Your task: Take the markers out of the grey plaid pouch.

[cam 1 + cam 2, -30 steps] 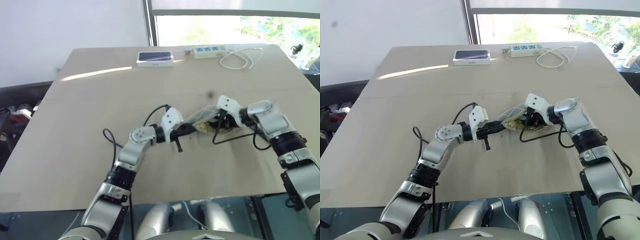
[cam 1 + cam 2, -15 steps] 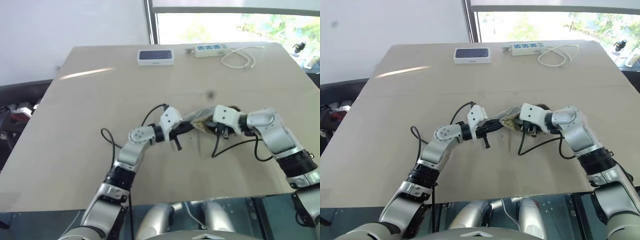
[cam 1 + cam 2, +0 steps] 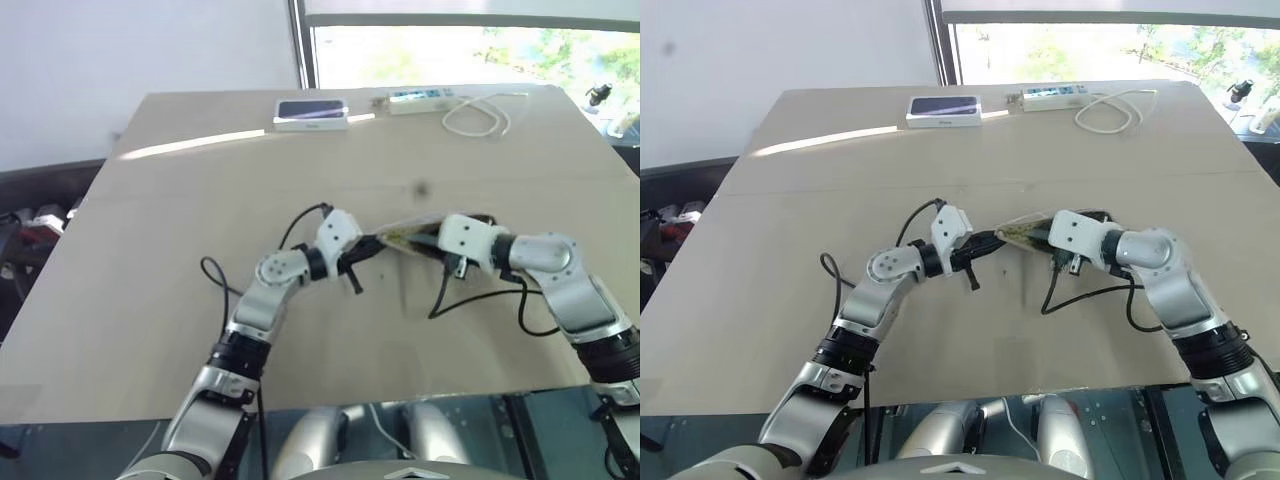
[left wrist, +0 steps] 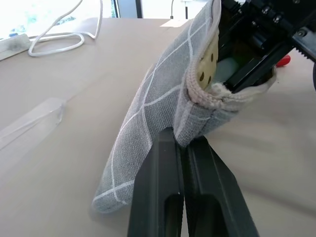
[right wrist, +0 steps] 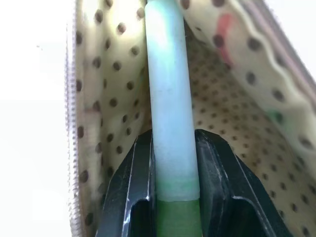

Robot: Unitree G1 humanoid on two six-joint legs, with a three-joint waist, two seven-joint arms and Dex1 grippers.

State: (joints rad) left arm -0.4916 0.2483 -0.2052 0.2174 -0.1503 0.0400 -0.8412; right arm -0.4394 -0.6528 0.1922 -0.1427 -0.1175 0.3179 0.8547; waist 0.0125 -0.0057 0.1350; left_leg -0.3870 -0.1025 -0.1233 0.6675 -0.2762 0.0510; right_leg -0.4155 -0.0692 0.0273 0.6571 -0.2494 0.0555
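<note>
The soft grey plaid fabric pouch (image 4: pixel 163 94), marked with thin white grid lines, is raised off the light wooden table (image 3: pixel 200 200) between the two grippers. The left gripper (image 4: pixel 183 148) has its two black fingers pressed together on the seam edge of the pouch, just below the mouth; the fabric hangs to one side of those fingers and its far end rests on the table.

The right gripper (image 5: pixel 173 148) reaches into the pouch mouth. Its two black fingers clamp the slim light green marker (image 5: pixel 170 98) from both sides near the darker green end. The rest of the marker's pale shaft extends forward from the fingertips into the pouch, surrounded by the yellowish-tan lining with dark dots (image 5: pixel 113 84).

A small red object shows at the pouch mouth; what it is cannot be determined.

At the far table edge, well apart from both grippers, lie a white box with a dark top (image 3: pixel 310 113), a white power strip (image 3: pixel 420 97) and a coiled white cable (image 3: pixel 478 120).
</note>
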